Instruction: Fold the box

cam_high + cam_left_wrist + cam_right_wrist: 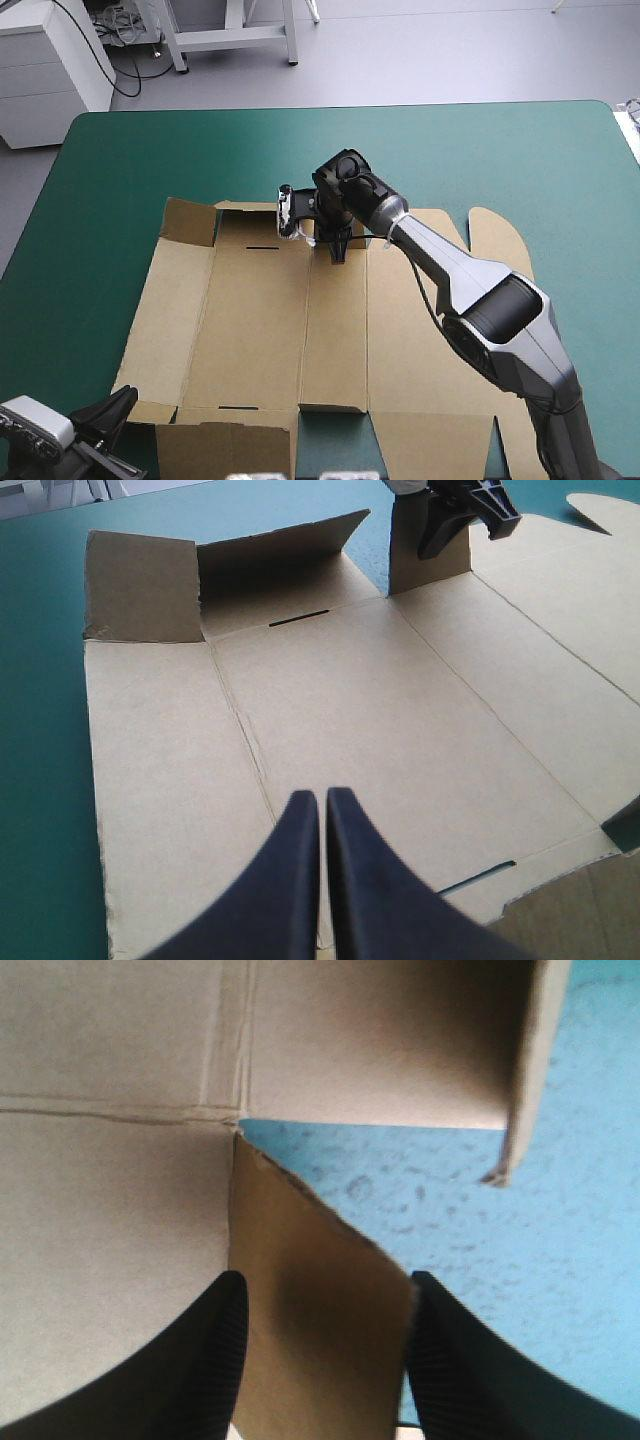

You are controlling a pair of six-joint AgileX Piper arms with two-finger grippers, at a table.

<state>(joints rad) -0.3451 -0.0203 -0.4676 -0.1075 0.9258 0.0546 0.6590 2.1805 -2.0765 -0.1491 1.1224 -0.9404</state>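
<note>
The box (260,320) lies opened out, nearly flat, on the middle of the table (130,160). Besides a flap at its near edge, only bits along its far edge stand up: a corner flap (140,585) at the far left, a low leaning wall (270,565) next to it, and a small flap (415,570) further toward the right.

The right gripper (325,1285) hangs over that small flap with its fingers spread, one on each side of the board and not yet pinching it. The left gripper (322,798) is clenched to a point with nothing in it. It sits at the box's near-left corner, aimed across the big middle panel.

To my eye, the step in hand is standing that small flap square on its crease. To do it well, I'd close on the flap low down, near the fold line, so the board hinges there and does not bow. Then I'd swing it in toward the middle panel, not drag it. The sheet looks light and could slide on the cover, so the idle left gripper might press down on the middle panel as an anchor.
</note>
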